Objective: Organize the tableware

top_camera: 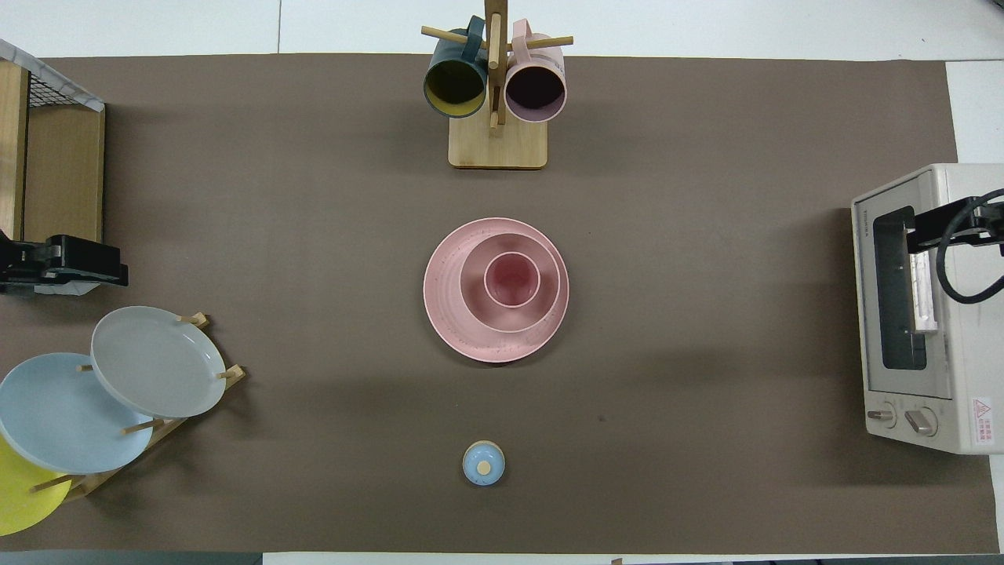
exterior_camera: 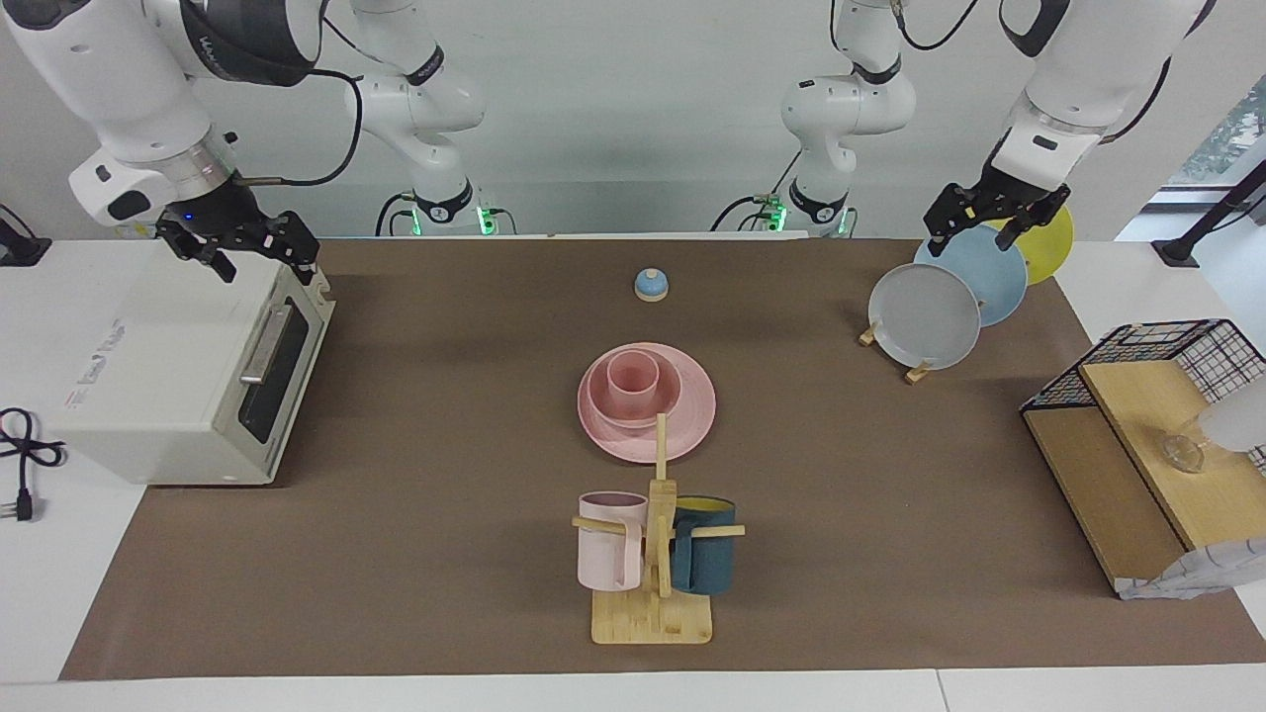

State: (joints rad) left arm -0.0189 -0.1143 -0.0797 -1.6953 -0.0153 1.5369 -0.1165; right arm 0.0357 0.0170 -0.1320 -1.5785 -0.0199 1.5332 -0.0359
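three pink pieces already sit nested at the centre of both frames: the cup (exterior_camera: pixel 632 375) stands in the bowl (exterior_camera: pixel 661 394), and the bowl rests on the plate (exterior_camera: pixel 692 420), so by the look of it the sorting is done and little or nothing is left. neither arm holds anything. the left gripper (exterior_camera: pixel 994 210) hangs at the upper right of the facing frame, over the blue plate (exterior_camera: pixel 994 277) in the plate rack (exterior_camera: pixel 917 373), fingers spread and empty; the right gripper (exterior_camera: pixel 240 244) hangs at the upper left, over the toaster oven (exterior_camera: pixel 168 376), fingers likewise spread and empty. the table is covered by a brown mat (top_camera: pixel 706 235), white at its edges. a mug tree (exterior_camera: pixel 653 593) with a pale pink mug (exterior_camera: pixel 606 544) and a teal mug (exterior_camera: pixel 704 559) stands at lower centre of the facing frame, a small blue bell (exterior_camera: pixel 651 285) at upper centre, a wire and wood shelf (exterior_camera: pixel 1137 465) at the right edge. a plain pale wall closes the top.
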